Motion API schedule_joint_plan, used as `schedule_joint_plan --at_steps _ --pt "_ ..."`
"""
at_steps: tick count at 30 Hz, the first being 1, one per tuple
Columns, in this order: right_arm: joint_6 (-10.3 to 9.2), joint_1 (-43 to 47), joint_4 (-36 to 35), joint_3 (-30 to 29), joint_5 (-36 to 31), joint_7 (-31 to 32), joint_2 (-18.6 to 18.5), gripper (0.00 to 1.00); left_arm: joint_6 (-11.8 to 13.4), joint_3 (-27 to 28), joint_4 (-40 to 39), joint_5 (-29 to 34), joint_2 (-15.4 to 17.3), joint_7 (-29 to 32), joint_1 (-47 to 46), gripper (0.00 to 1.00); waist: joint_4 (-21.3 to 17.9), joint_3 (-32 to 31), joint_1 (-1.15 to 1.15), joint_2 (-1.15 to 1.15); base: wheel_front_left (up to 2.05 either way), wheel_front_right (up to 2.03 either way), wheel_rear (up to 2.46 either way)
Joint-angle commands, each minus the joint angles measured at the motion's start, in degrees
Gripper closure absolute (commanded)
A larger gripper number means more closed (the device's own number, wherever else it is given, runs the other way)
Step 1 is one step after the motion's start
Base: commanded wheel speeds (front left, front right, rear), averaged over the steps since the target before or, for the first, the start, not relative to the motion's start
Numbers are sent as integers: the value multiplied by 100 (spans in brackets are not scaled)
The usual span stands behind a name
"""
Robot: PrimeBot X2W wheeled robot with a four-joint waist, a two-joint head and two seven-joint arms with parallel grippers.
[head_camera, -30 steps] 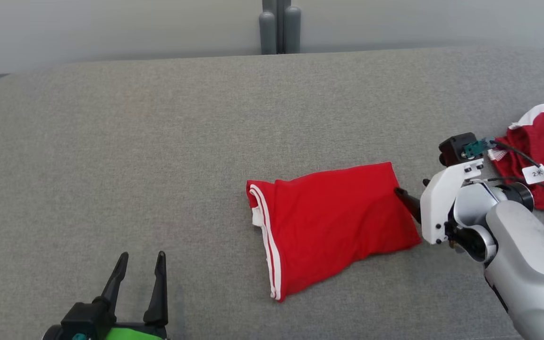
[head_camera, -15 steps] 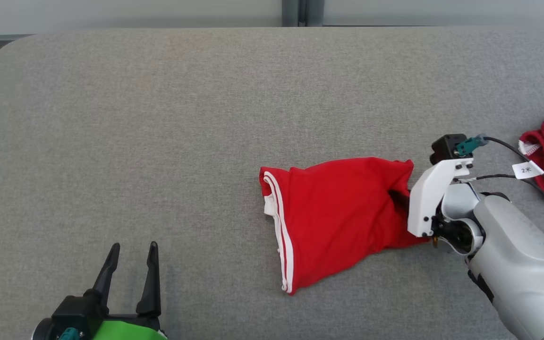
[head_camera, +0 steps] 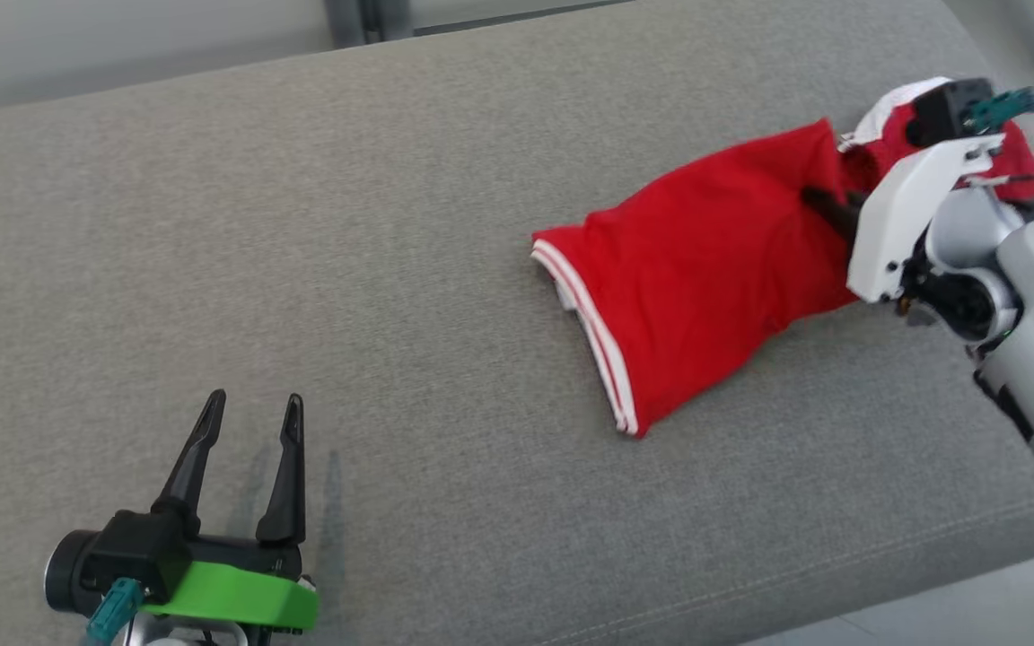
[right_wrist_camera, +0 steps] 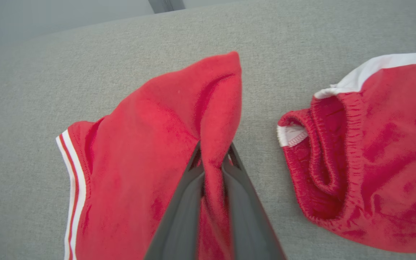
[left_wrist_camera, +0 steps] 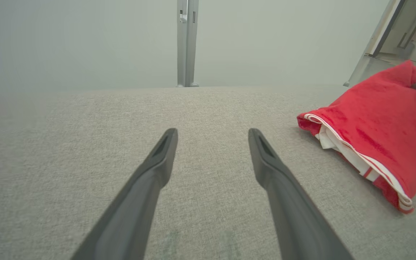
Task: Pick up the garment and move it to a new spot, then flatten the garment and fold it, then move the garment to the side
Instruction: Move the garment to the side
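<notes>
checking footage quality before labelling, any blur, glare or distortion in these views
Head view: soft even light, no glare, a faint shadow under the garment. Left wrist view: wide-angle stretch makes the left gripper loom, and the far wall is hazy. Right wrist view: the right gripper, close to the lens, is soft; the pinched garment is sharper.

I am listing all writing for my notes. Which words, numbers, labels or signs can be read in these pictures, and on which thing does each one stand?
No text can be read in these pictures.
The red shirt shows only white stripes along its edge, no letters.
The darker red cloth beside it has a white band, no print.
The green band on the left gripper is plain.
</notes>
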Motion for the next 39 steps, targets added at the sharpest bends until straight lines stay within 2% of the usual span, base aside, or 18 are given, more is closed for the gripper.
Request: schedule_joint_plan --at_steps 1,7,13,20,24,28,33,34,35,36,39 --pt "-7 -197 6 -88 27 22 -143 100 0 -11 -54 50 55 -15 -141 0 -447 394 0 0 0 0 0" --pt "-5 -629 -23 -364 58 195 -472 100 0 -51 -158 74 72 -15 -187 0 -406 629 0 0 0 0 0" --pt "-5 -986 -8 -744 5 443 -851 100 0 27 -148 94 59 -15 -159 0 -194 776 0 0 0 0 0" --pt "-5 -1236 154 -1126 -126 1283 -1245 100 0 123 -237 122 36 -15 -155 0 49 859 0 0 0 0 0" --pt "-5 -1311 382 -1341 -439 1536 -1439 100 0 135 -266 124 30 -15 -224 0 176 938 0 0 0 0 0" --pt "-6 -1357 681 -1592 -950 1275 -1468 100 0 78 -277 129 46 -15 -291 0 297 1034 0 0 0 0 0" --pt "-8 -1190 1227 -1820 -1833 544 -1404 100 0 25 -260 145 -3 -15 -341 0 425 1116 0 0 0 0 0" --pt "-8 -1151 1374 -1877 -2011 388 -1355 80 0 15 -252 142 -14 -15 -347 0 450 1124 0 0 0 0 0" --pt "-8 -1121 1477 -1916 -2183 206 -1317 49 0 15 -245 141 -18 -15 -346 0 471 1132 0 0 0 0 0" --pt "-8 -1096 1634 -1984 -2357 77 -1294 0 0 26 -234 141 -21 -15 -344 0 488 1139 0 0 0 0 0" --pt "-7 -1017 1842 -1989 -2805 -355 -1192 0 0 67 -227 144 -34 -15 -332 0 517 1143 0 0 0 0 0"
